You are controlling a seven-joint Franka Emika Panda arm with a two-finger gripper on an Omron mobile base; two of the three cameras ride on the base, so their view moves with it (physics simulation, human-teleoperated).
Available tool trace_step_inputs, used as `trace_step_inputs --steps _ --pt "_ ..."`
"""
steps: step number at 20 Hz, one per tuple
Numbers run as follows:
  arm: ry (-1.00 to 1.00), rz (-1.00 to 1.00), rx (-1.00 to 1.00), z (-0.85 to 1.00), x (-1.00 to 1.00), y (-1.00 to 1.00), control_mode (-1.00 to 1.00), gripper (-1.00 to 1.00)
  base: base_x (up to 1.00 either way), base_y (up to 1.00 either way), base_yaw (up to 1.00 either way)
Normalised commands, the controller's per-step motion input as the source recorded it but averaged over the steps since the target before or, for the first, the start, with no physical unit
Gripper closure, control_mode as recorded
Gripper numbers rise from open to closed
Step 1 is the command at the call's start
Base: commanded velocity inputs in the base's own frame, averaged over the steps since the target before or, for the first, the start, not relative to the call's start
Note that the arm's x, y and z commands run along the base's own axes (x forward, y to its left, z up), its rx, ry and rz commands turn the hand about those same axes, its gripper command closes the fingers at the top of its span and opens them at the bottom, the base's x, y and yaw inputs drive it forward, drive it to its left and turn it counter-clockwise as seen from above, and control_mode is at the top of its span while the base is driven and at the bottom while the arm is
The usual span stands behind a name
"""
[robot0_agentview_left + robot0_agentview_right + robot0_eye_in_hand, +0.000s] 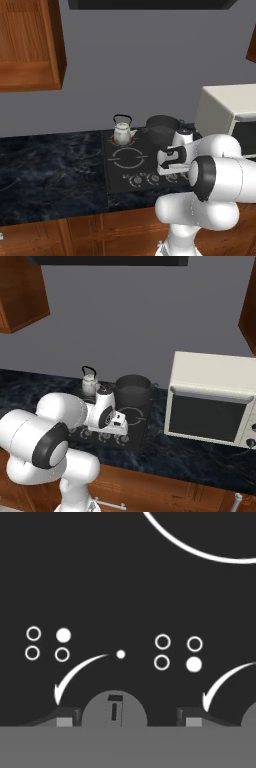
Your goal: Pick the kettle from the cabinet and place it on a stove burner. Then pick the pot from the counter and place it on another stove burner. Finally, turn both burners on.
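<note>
At the bottom of the hand view, the gripper [129, 718] is standing straight over a round grey knob [114, 711], one dark fingertip showing on each side of it. The jaws are standing wide enough to straddle the knob with room to spare and are not visibly touching it; nothing is being held. The knob's black pointer bar is running up and down in the frame, so its long axis is lying across the line between the fingertips. A second knob [250, 716] is peeking in at the lower right edge.

Just beyond, on the black glass of the cooktop [125, 572], white curved arrows are marking the turning direction, and clusters of four small rings with one filled dot are marking which burner each knob serves. No words or brand names are readable anywhere.

Farther back, in the middle of the left base view, the kettle [122, 132] is sitting on a rear burner ringed in red, which looks already lit, and the pot [162, 129] is sitting on the burner to its right. The toaster oven [210, 401] is standing at the right.
</note>
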Motion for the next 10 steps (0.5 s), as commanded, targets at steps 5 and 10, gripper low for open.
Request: trace_step_inputs --steps 5,10 --pt "0.00 0.00 0.00 -0.01 0.00 0.00 -1.00 1.00 0.00 0.00 0.00" --pt "0.00 0.02 0.00 -0.08 0.00 0.00 -1.00 1.00 0.00 0.00 0.00"
